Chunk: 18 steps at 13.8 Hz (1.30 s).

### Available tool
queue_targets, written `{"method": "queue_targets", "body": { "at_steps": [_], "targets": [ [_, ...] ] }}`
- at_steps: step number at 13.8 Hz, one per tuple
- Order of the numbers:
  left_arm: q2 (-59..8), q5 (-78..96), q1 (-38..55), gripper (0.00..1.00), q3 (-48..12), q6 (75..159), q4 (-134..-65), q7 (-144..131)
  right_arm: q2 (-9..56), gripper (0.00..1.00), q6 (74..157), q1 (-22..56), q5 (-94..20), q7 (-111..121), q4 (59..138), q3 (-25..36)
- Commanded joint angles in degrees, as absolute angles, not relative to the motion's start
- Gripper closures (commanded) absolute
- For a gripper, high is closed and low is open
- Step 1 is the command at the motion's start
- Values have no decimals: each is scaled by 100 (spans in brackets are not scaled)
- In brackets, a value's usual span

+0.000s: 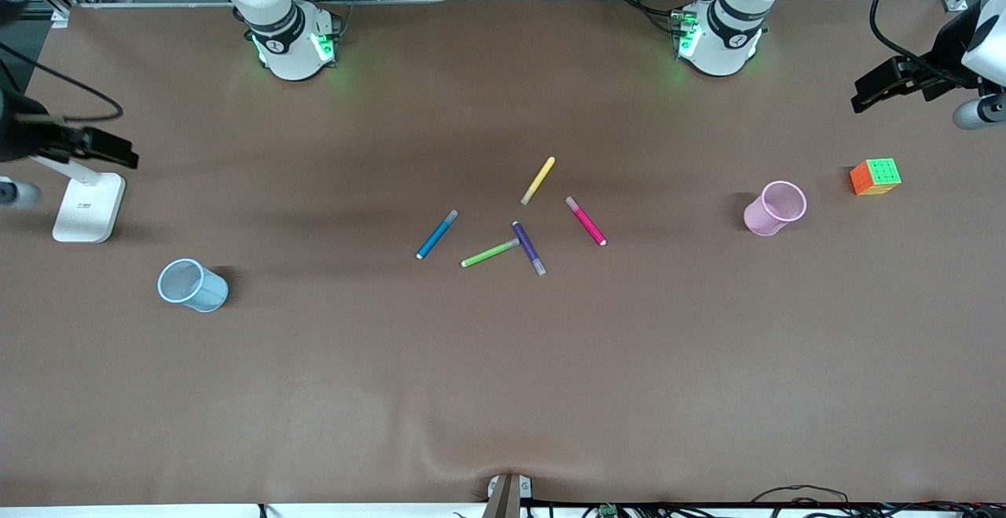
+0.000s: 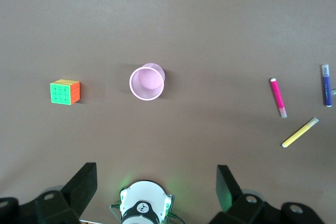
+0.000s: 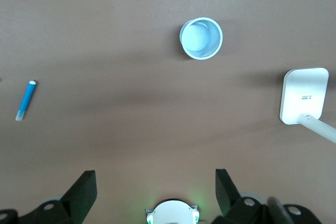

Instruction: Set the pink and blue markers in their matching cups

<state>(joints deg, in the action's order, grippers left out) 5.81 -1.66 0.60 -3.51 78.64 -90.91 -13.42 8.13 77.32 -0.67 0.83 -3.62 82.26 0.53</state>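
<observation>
The pink marker (image 1: pixel 585 221) and the blue marker (image 1: pixel 437 234) lie flat in a loose group of pens at the table's middle. The pink marker also shows in the left wrist view (image 2: pixel 278 97), the blue marker in the right wrist view (image 3: pixel 25 100). The pale pink cup (image 1: pixel 775 208) (image 2: pixel 147 81) stands upright toward the left arm's end. The light blue cup (image 1: pixel 192 285) (image 3: pixel 201 38) stands toward the right arm's end. My left gripper (image 1: pixel 892 84) (image 2: pixel 155 174) is open and empty, high over the left arm's end. My right gripper (image 1: pixel 98 147) (image 3: pixel 155 179) is open and empty, high over the right arm's end.
A yellow pen (image 1: pixel 538 180), a green pen (image 1: pixel 490 252) and a dark purple pen (image 1: pixel 528 247) lie among the markers. A colourful puzzle cube (image 1: pixel 875 177) sits beside the pink cup. A white stand base (image 1: pixel 89 206) sits under the right gripper.
</observation>
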Motion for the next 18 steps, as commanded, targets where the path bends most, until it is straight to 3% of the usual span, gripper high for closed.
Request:
{"method": "queue_targets", "body": {
  "at_steps": [1,8,13,18],
  "targets": [
    [527,-281,26,0,-387,7726,-8921,-1397,1053,0,7717,-184,79,-264,8156,9],
    [466,-281,0,0,-334,7726,-8947,-1389,1257,0,7568,-106,-192,-806,8463,9],
    [123,-263,79,0,-395,7734,-8886,-1424,1257,0,8269,-53,-615,-1301,9078,-9],
    [35,-106,44,0,-387,7752,-8702,-1371,1231,0,8306,193,-765,-2099,9237,-9]
  ]
}}
